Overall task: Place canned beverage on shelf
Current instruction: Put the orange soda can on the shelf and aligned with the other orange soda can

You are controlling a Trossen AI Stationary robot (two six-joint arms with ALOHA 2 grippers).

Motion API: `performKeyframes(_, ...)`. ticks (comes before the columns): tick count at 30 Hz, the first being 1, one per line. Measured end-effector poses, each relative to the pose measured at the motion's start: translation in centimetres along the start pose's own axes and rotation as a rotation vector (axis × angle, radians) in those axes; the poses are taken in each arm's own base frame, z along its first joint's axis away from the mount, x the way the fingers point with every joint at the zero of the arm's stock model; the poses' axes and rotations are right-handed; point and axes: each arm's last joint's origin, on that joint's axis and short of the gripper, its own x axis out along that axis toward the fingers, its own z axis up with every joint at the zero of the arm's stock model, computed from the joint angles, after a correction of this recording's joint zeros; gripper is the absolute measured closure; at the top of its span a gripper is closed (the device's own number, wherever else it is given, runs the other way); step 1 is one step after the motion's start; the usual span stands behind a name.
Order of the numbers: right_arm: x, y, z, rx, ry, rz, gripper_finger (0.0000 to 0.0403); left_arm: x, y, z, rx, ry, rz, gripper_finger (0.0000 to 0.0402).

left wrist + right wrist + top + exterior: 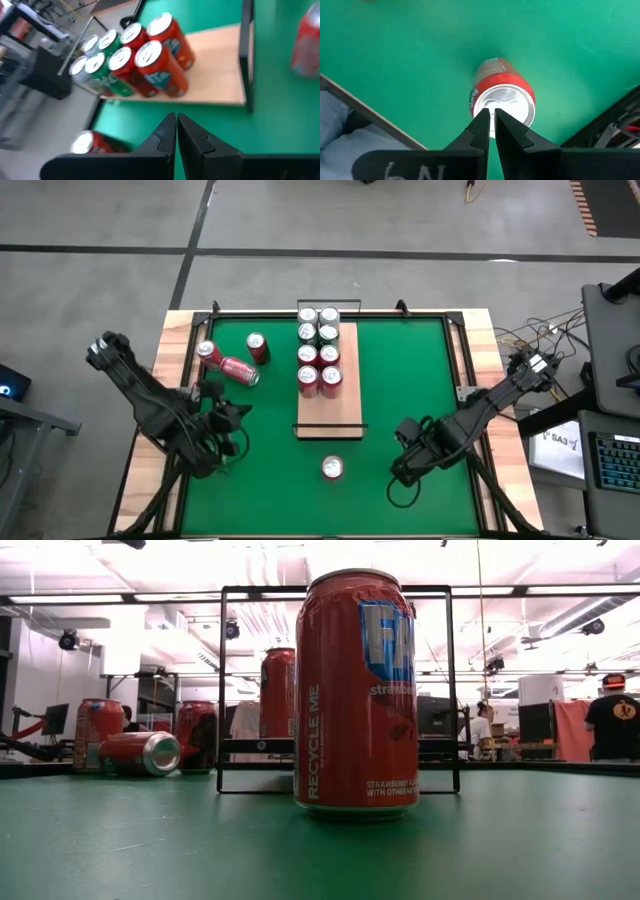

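The shelf (330,395) is a pale wood board lying along the middle of the green mat, with black rails at its short ends. Several red and green cans (319,352) stand on its far part; they also show in the left wrist view (135,60). A loose red can (333,469) stands upright on the mat just past the shelf's near end, and fills the low view (356,690). My right gripper (403,432) is shut, to the right of this can and apart from it; another can shows beyond its tips (502,95). My left gripper (240,412) is shut and empty, left of the shelf (176,125).
At the far left of the mat two red cans (258,347) (209,354) stand upright and one (240,370) lies on its side, close to my left gripper. The shelf's near end (330,415) is bare board. The mat (420,370) lies left and right of the shelf.
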Motion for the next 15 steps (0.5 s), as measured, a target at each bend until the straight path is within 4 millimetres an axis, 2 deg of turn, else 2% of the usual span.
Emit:
performKeyframes(4,0.2,-0.1,0.2,-0.008,0.002,-0.007,0.0385,0.2,0.3,-0.7,-0.086,-0.098,-0.072,0.0402)
performKeyframes(10,0.1,-0.2,1.3,-0.137,0.002,-0.003,0.0385,1.0,-1.3,-1.1,0.001,-0.267,-0.318,0.0402)
performKeyframes(15,0.1,-0.2,1.6,-0.122,-0.010,0.005,0.0385,1.4,-2.2,-1.4,-0.009,-0.377,-0.423,0.0402)
